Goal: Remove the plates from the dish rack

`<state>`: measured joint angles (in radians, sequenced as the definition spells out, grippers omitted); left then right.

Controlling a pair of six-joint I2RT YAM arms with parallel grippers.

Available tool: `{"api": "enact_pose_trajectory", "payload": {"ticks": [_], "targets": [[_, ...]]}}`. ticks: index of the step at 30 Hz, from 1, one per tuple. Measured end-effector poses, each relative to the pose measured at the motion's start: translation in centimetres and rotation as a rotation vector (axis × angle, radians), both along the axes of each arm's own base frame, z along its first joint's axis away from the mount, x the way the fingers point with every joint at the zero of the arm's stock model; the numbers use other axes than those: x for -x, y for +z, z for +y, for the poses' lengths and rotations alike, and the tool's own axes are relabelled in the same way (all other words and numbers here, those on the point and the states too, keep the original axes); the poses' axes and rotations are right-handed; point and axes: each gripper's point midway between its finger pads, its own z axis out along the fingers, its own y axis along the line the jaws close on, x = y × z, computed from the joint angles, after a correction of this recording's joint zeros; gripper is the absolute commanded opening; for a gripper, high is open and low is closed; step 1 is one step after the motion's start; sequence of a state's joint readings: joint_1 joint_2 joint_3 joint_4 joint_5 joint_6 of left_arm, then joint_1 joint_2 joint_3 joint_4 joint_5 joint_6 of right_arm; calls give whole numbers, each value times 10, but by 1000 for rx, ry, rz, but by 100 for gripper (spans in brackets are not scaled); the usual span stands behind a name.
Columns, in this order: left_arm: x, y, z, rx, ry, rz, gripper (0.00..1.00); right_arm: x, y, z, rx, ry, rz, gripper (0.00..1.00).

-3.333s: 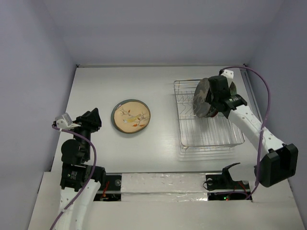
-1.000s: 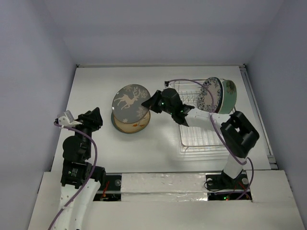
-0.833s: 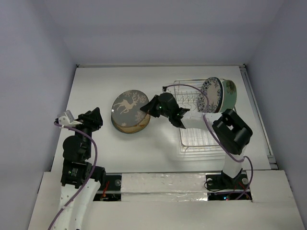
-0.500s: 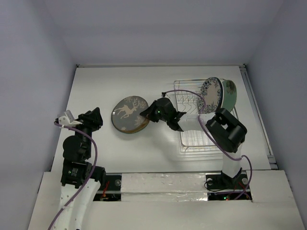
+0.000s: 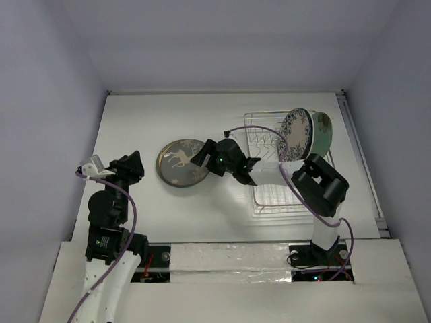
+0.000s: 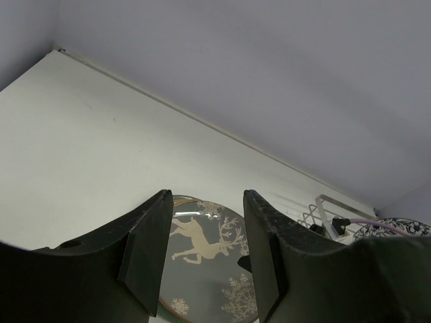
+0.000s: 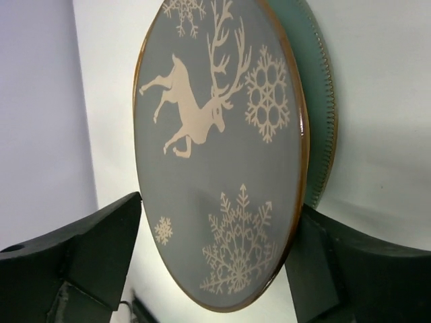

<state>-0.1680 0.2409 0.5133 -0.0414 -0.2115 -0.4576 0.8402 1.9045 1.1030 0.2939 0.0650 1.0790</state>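
Note:
The dark deer-patterned plate (image 5: 178,161) lies on top of a green-rimmed plate (image 5: 178,186) on the table left of the dish rack (image 5: 296,195). My right gripper (image 5: 202,155) is at the deer plate's right rim, its jaws spread wide on either side of the rim (image 7: 215,269), open. The green rim (image 7: 316,101) shows behind the deer plate (image 7: 215,134). The white blue-floral plate (image 5: 294,133) and a teal plate (image 5: 323,133) stand upright at the rack's far right. My left gripper (image 5: 128,165) is open and empty, facing the deer plate (image 6: 202,256).
The rack's wire end (image 6: 323,202) and the purple cable (image 5: 259,131) of the right arm run over the rack's left part. The right arm stretches across the rack's middle. Walls close in the table at the back and sides.
My right gripper carried the deer plate out of the rack to the left, tipped it from upright to flat and lowered it onto the green-rimmed plate. The left arm has not moved.

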Motion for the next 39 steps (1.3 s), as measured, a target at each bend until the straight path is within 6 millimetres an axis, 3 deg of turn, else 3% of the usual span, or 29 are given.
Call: {"api": "enact_pose_trajectory", "payload": {"ticks": [4, 11, 13, 15, 16, 17, 19, 20, 23, 24, 26, 28, 30, 31, 32, 35, 39], "targets": [[0, 1, 0, 0, 0, -3, 43, 1, 3, -9, 120, 5, -30, 93], [1, 1, 0, 1, 0, -4, 43, 5, -27, -51, 413, 5, -14, 94], [1, 1, 0, 1, 0, -4, 43, 8, -33, -60, 471, 16, -7, 86], [1, 1, 0, 1, 0, -4, 43, 10, -31, -65, 497, 24, -12, 73], [1, 1, 0, 1, 0, -4, 43, 10, -24, -68, 506, 24, -24, 51], [1, 1, 0, 1, 0, -4, 43, 12, -16, -73, 518, 28, -37, 35], [1, 1, 0, 1, 0, -4, 43, 13, 16, -83, 512, 5, -89, 5], [1, 1, 0, 1, 0, -4, 43, 14, 40, -89, 504, -10, -130, 0], [1, 1, 0, 1, 0, -4, 40, 16, 121, -117, 436, -95, -263, 0], [1, 1, 0, 1, 0, -4, 32, 18, 146, -131, 416, -127, -306, 0], [1, 1, 0, 2, 0, -5, 25, 18, 192, -172, 392, -222, -380, 0], [1, 2, 0, 2, 0, -8, 17, 11, 219, -224, 409, -343, -417, 2], [2, 3, 0, 4, 0, -13, 14, 5, 229, -277, 466, -461, -416, 11], [2, 3, 0, 3, 0, -15, 14, 3, 228, -298, 502, -508, -407, 21], [3, 4, 0, 3, 0, -16, 14, 3, 225, -318, 541, -544, -390, 25], [4, 5, 1, 5, 0, -25, 18, 5, 210, -346, 637, -565, -335, 34], [6, 8, 1, 7, -1, -35, 24, 2, 190, -358, 708, -534, -276, 35]]}}
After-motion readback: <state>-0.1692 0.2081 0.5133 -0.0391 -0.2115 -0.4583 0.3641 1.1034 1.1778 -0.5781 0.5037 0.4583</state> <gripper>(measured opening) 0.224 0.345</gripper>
